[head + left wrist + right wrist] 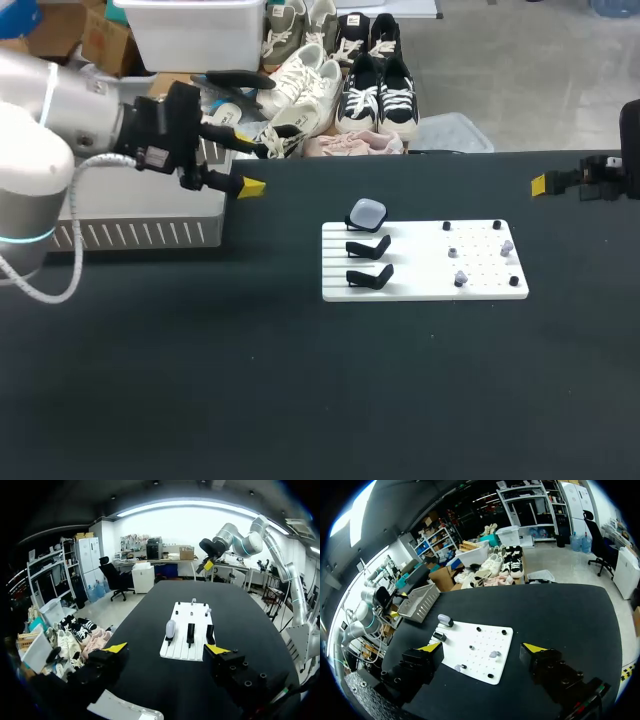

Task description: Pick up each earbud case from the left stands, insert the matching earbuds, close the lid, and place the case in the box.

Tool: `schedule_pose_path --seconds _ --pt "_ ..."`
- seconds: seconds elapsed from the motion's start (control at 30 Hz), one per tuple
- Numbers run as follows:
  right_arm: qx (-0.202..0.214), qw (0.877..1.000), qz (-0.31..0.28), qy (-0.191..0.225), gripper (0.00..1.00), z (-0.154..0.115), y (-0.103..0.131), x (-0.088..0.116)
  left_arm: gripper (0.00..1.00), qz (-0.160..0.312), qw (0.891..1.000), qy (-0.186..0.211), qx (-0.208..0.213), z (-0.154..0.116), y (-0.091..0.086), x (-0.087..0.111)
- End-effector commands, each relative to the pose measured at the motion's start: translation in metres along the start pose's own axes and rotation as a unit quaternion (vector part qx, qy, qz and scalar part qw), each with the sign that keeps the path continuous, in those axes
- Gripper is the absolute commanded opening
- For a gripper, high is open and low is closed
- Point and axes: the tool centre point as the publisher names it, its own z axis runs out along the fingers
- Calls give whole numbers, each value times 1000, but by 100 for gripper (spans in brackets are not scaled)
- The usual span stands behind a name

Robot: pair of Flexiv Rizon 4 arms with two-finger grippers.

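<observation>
Pale lilac earbud case [367, 212] seated on the end one of three black stands [370, 247], along one side of a white board [424, 290]. Small earbuds [505, 246] upright on the pegged half of the same board. Well ahead of the left gripper [166, 648], roughly in line with the gap between its fingers, touching neither. Left gripper spread wide, nothing held, just beside the grey box [140, 235]. Right gripper [481, 648] spread wide too, nothing in it; board ahead of and below it, case at the board's far corner, box beyond that. Both grippers well apart from the board.
</observation>
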Motion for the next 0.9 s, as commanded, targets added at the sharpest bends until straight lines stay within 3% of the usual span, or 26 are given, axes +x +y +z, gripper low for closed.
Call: schedule_pose_path --seconds 0.03,0.4,0.9 --pt "0 1000 0 0 100 0 0 0 100 2 999 0 45 30 10 0" --pt "0 1000 0 0 100 0 0 0 100 10 996 0 84 72 9 3" --pt "0 1000 0 0 100 0 0 0 100 26 995 -4 95 121 -2 12"
